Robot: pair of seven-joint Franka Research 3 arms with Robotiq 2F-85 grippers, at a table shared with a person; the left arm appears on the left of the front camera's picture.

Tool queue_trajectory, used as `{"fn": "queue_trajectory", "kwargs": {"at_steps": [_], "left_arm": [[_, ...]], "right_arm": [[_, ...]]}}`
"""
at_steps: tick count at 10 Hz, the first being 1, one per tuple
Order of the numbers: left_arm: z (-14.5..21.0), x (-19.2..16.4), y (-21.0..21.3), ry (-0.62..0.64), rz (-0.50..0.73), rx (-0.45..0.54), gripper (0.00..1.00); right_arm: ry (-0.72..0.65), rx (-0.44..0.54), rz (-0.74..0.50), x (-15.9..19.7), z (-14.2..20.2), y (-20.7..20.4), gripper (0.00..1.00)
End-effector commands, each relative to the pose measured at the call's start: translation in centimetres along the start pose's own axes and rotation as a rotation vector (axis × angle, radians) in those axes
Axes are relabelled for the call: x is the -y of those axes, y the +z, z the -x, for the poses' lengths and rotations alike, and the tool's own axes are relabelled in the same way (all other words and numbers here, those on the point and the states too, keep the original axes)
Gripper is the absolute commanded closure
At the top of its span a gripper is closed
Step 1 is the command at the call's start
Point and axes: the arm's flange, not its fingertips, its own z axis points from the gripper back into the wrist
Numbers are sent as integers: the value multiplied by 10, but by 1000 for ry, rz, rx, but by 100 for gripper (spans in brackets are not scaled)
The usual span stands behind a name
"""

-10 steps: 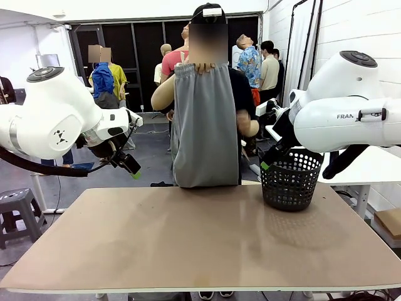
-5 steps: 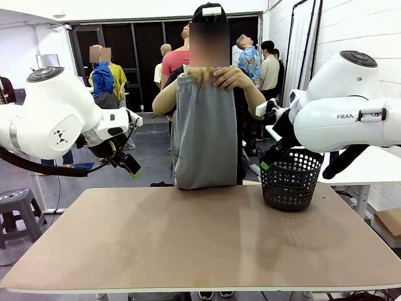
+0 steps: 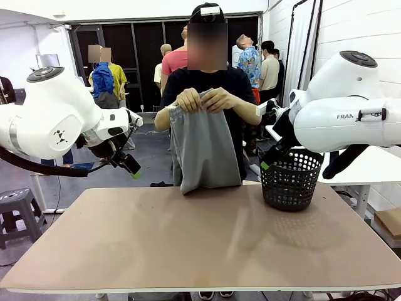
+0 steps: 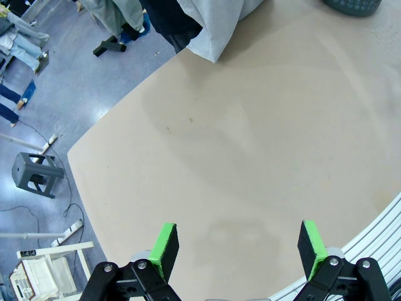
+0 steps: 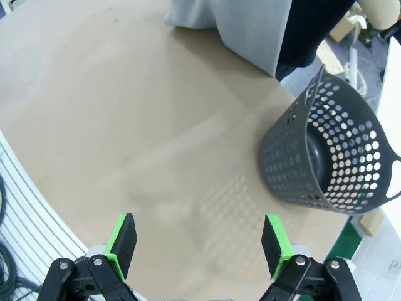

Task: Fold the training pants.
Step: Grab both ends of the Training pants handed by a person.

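While the person's hands hold the training pants at the bench's far edge, my left gripper and right gripper (both empty) hang spread above it

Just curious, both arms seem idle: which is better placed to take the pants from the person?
Probably right: the right gripper, open, hangs nearer the training pants, though the basket stands close beside it.

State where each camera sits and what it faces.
Front: fixed between the arms, facing across the table at the person holding the training pants; left arm and right arm flank the picture.
Left wrist: above the table, looking down; its open jaws at the bottom.
Right wrist: likewise, with the black mesh basket; open jaws.
Shared: both wrist views catch the pants' lower end.
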Motion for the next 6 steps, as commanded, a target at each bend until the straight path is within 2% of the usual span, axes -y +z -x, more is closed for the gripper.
{"fn": "queue_trajectory", "kwargs": {"at_steps": [1, 6], "left_arm": [[-2, -2, -1, 1, 2, -1, 0], [-2, -2, -1, 1, 2, -1, 0]], "right_arm": [[0, -1, -1, 0, 0, 0, 0], [0, -1, -1, 0, 0, 0, 0]]}}
